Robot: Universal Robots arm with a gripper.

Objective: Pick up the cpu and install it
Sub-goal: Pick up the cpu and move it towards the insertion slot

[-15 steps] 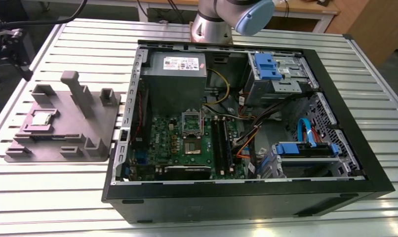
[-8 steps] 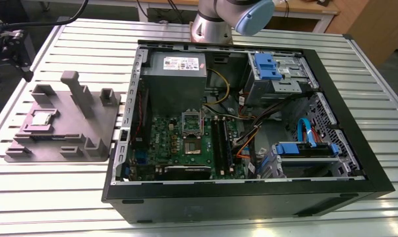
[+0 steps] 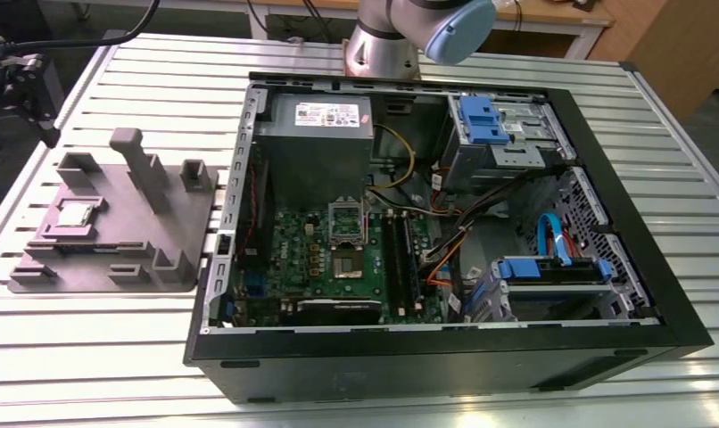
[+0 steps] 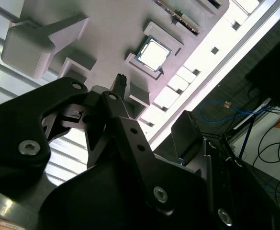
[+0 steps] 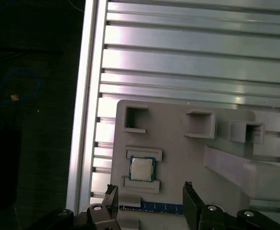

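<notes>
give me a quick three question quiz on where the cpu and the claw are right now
1. True or false: the cpu already sits on the green motherboard inside the case.
2. Where does the cpu rest? A) in a recess of the grey fixture tray at the exterior view's left, B) on top of the power supply, C) between the closed fingers.
3. In the first wrist view, is the claw open or shut, and does it hold anything?

Key: 1 false. 2 A. 3 open, holding nothing; it is above the tray, near the cpu.
</notes>
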